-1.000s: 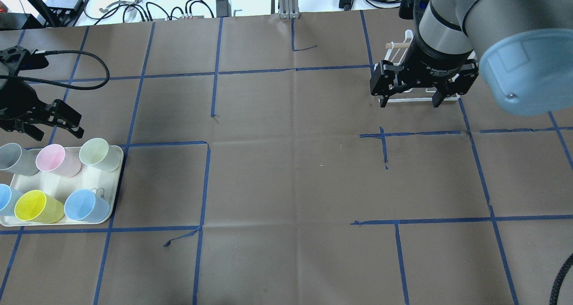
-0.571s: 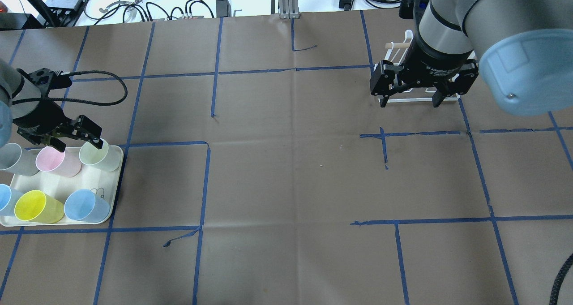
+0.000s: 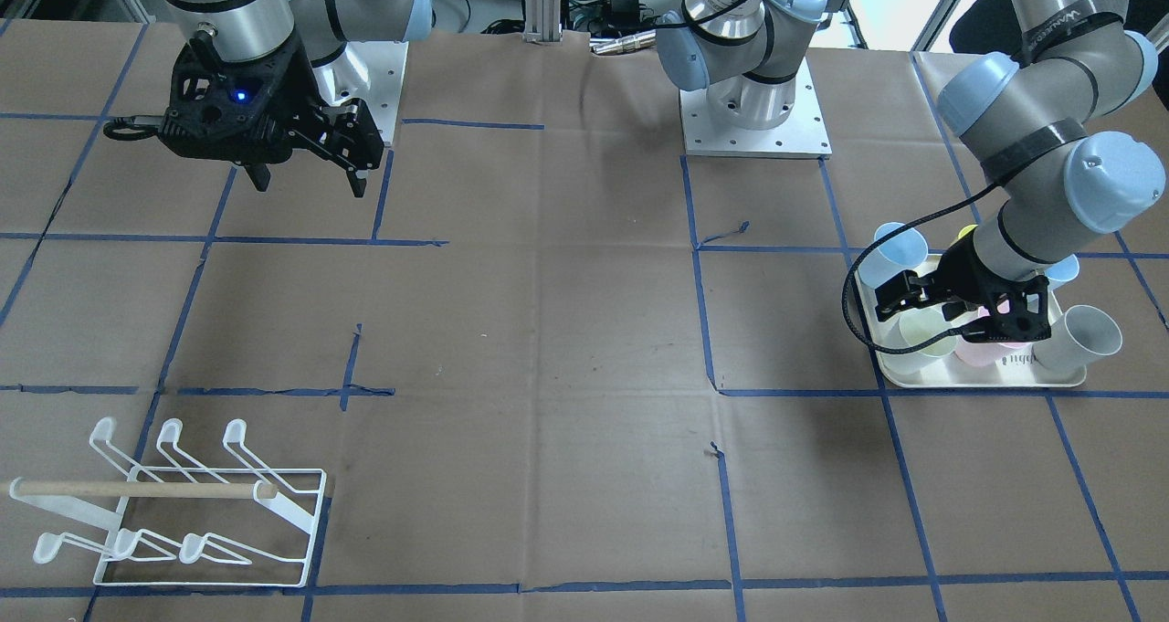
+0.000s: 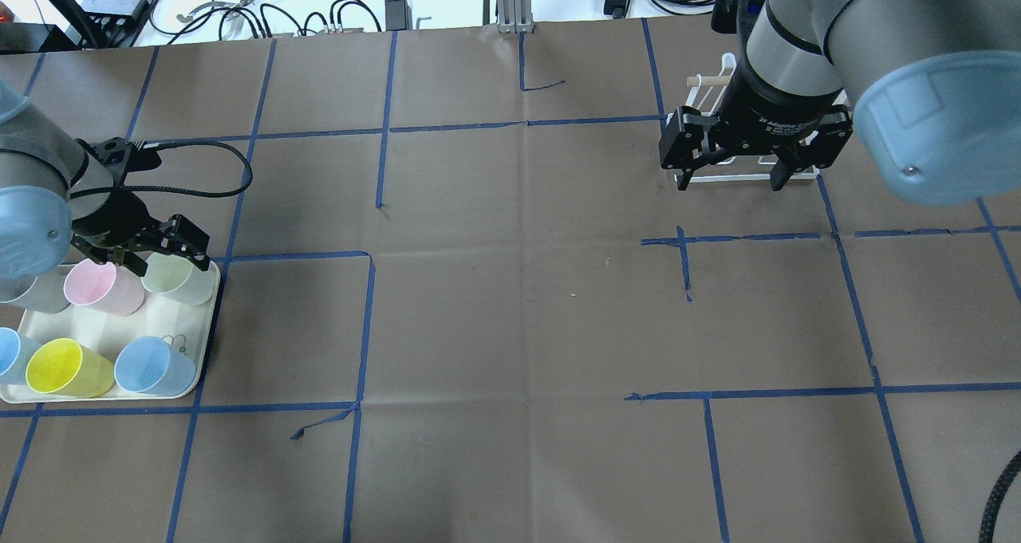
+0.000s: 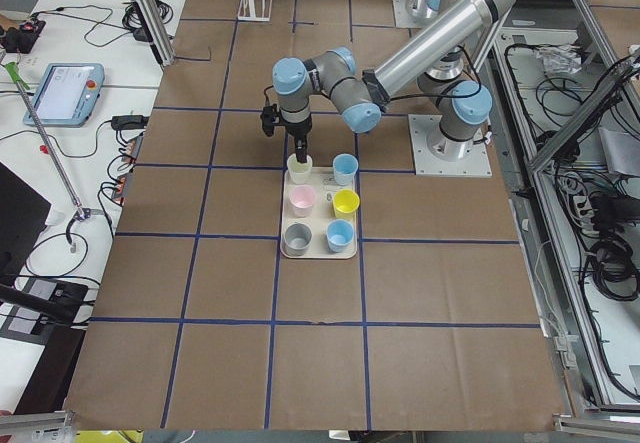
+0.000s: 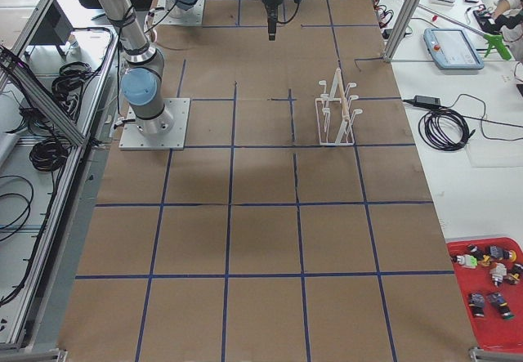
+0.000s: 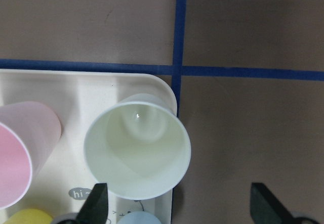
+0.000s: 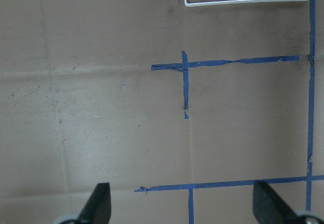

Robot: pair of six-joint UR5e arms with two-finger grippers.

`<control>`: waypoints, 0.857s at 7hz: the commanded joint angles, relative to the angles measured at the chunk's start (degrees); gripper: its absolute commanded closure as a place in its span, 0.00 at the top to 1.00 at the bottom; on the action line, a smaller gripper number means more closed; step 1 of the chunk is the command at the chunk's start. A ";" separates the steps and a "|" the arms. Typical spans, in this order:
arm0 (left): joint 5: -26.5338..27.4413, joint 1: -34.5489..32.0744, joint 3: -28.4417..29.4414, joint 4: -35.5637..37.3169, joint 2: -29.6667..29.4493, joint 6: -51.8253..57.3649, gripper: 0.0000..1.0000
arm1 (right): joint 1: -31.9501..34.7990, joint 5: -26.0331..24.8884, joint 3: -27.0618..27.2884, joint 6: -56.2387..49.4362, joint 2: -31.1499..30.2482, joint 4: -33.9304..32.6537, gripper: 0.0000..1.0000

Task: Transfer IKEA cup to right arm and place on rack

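Several pastel IKEA cups stand on a cream tray [image 4: 209, 308] at the table's left. My left gripper [image 4: 167, 257] is open and hovers low over the pale green cup [image 4: 182, 282] at the tray's far right corner. In the left wrist view the cup [image 7: 136, 153] lies between the fingertips [image 7: 96, 204], nearer the left one. My right gripper [image 4: 727, 178] is open and empty, held above the table in front of the white wire rack [image 4: 702, 81]. The rack [image 3: 183, 503] holds no cup.
Pink [image 4: 100, 284], grey [image 4: 28, 288], yellow [image 4: 64, 367] and blue [image 4: 151, 365] cups stand close around the green one. Brown paper with blue tape lines [image 4: 526, 122] covers the table. Cables [image 4: 239, 9] lie beyond the far edge.
My left arm has moved down toward the tray, bringing its open gripper over the pale green cup. The right arm has not moved.
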 commanded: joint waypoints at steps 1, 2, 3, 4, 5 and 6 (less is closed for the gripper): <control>0.00 -0.48 -0.30 2.16 -1.98 0.06 1.00 | 0.00 0.03 0.00 -0.13 0.00 0.00 1.00; 0.09 -0.56 -0.39 2.70 -2.60 0.23 1.00 | 0.00 0.12 0.09 -0.05 0.00 0.00 1.00; 0.09 -0.57 -1.00 2.70 -2.95 0.15 1.00 | 0.00 0.12 0.09 -0.04 0.00 0.00 1.00; 0.26 -0.48 -2.31 4.18 -2.96 0.15 1.00 | 0.00 0.12 0.09 -0.04 -0.09 0.09 1.00; 0.52 -0.48 -3.02 6.63 -3.13 0.49 1.00 | 0.00 0.03 0.09 -0.04 0.00 0.17 1.00; 0.53 -0.39 -3.20 7.70 -4.18 0.67 1.00 | 0.00 0.12 0.09 -0.04 0.00 0.09 1.00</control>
